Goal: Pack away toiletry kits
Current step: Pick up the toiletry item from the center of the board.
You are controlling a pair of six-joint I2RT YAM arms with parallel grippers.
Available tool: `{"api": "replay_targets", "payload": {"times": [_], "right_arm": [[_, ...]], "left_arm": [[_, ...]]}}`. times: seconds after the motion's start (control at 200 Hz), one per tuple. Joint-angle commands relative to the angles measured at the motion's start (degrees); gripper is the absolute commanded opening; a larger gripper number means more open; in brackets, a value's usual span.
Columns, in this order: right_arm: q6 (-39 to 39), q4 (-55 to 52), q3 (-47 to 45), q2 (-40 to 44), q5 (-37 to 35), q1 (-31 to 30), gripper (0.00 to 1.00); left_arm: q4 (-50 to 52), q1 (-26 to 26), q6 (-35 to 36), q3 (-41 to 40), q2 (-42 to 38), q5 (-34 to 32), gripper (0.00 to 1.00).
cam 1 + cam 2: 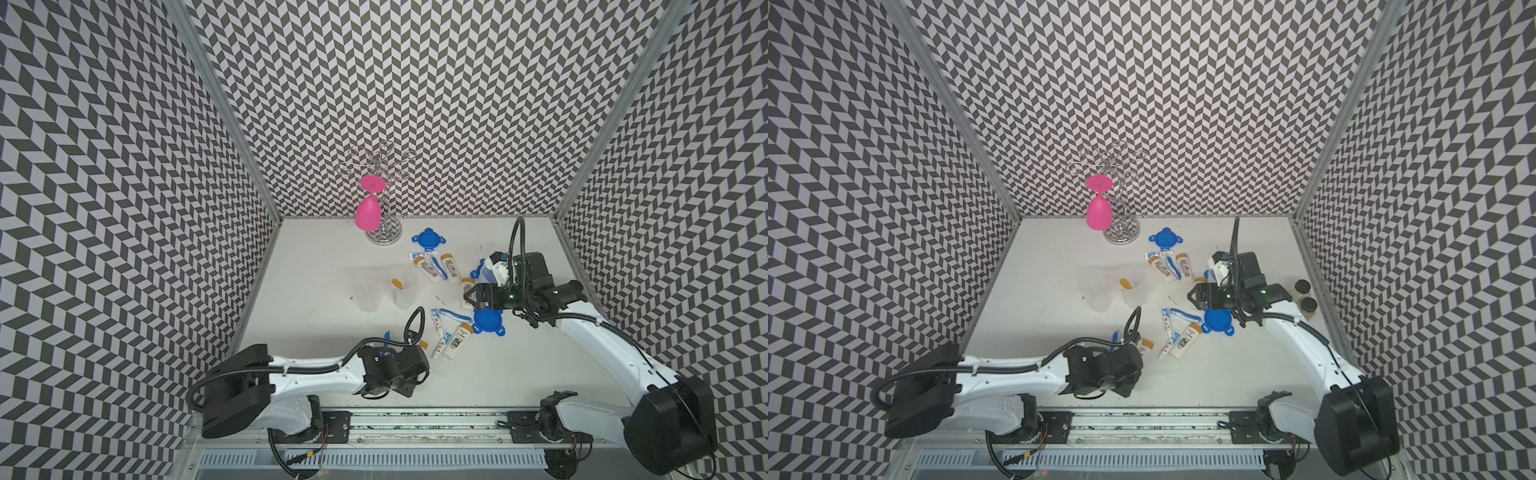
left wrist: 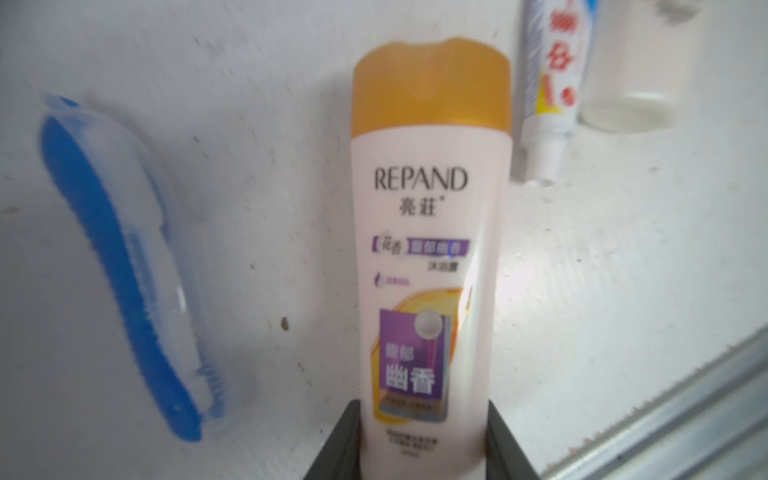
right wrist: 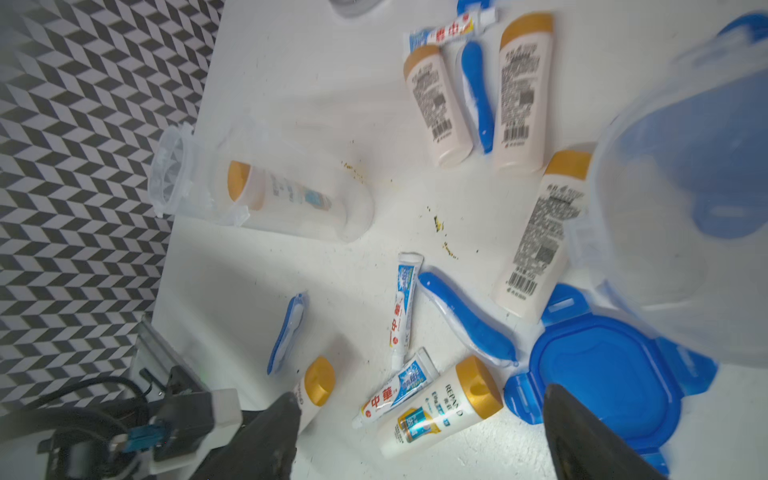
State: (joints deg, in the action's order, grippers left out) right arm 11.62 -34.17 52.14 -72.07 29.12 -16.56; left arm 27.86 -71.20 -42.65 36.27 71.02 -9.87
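We look down on a white table [image 1: 316,266] strewn with toiletry kit pieces. Near the front edge, the left gripper [image 2: 422,440] has its jaws drawn in narrow against the base end of a white bottle [image 2: 428,249] with an orange cap. We cannot tell whether the bottle is lifted yet. Holding it by the base leaves the cap end free, which we judge suits sliding it into a jar. A blue toothbrush [image 2: 124,270] and a toothpaste tube [image 2: 552,83] lie to either side of it, untouched.

A clear jar [image 3: 291,199] stands upright near the table's middle, with another bottle already inside. The right gripper [image 1: 469,296] hovers over the loose pile beside a blue lid [image 1: 488,324], jaws spread wide and holding nothing, probably waiting its turn.
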Motion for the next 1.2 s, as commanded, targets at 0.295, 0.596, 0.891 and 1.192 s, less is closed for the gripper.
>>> {"api": "replay_targets", "payload": {"times": [0.295,0.596,0.891,1.192], "right_arm": [[-0.5,4.4,3.7,-8.8,30.6,-13.7,0.90],[1.6,9.6,5.3,-12.8,33.2,-18.3,0.88],[3.4,11.8,7.0,-14.9,29.7,-19.1,0.46],[5.7,15.1,9.6,-16.0,30.1,-19.3,0.05]], "left_arm": [[-4.7,0.4,8.3,0.0,-16.9,-6.0,0.00],[-6.8,0.4,9.6,0.9,-15.3,-7.1,0.00],[-8.7,0.2,10.0,-1.0,-18.1,-6.9,0.00],[-9.1,0.3,10.3,-1.4,-17.8,-8.7,0.02]]}}
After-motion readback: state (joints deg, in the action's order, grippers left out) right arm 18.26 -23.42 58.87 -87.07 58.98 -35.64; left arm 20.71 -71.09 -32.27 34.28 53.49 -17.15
